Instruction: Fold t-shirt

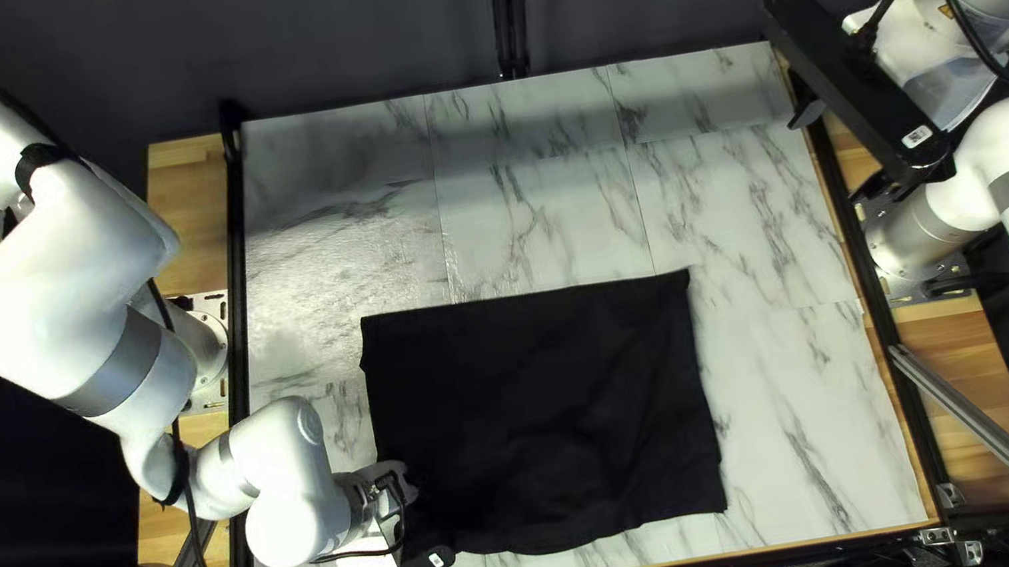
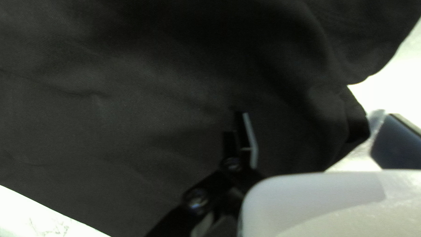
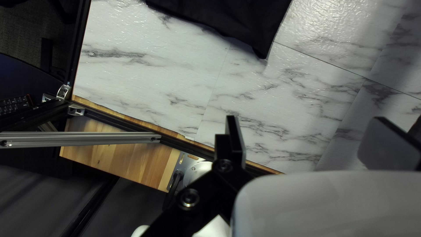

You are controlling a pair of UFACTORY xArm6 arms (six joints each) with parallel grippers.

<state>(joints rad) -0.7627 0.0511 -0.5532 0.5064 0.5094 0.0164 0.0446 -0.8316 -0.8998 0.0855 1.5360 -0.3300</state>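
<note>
One black T-shirt (image 1: 550, 398), spread in a near-rectangle on the nearer middle of the table (image 1: 753, 231); long axis running left to right, slightly longer than its depth. Which way the collar points cannot be told. Soft, matt cloth with shallow creases; far edge nearly straight, near edge bowed, folds gathered beside the left gripper.

One left gripper (image 1: 399, 482), at the shirt's near left corner, hiding part of it in the top left view. Jaws apart: in its wrist view one black finger is over the cloth, the other beyond its edge.

One right gripper (image 1: 840, 150), by the table's right edge, well apart from the shirt. Jaws apart, with veined panels visible between them.

One tabletop of smooth, white, grey-veined panels, seams showing. Two strips of pale wooden board (image 1: 964, 353), one each side, outside black rails (image 1: 875, 306). One straight metal strut (image 1: 978, 418), at the right. One dark curtain (image 1: 356, 24), behind the far edge. One keyboard (image 3: 15, 104), past the table corner in the right wrist view.
</note>
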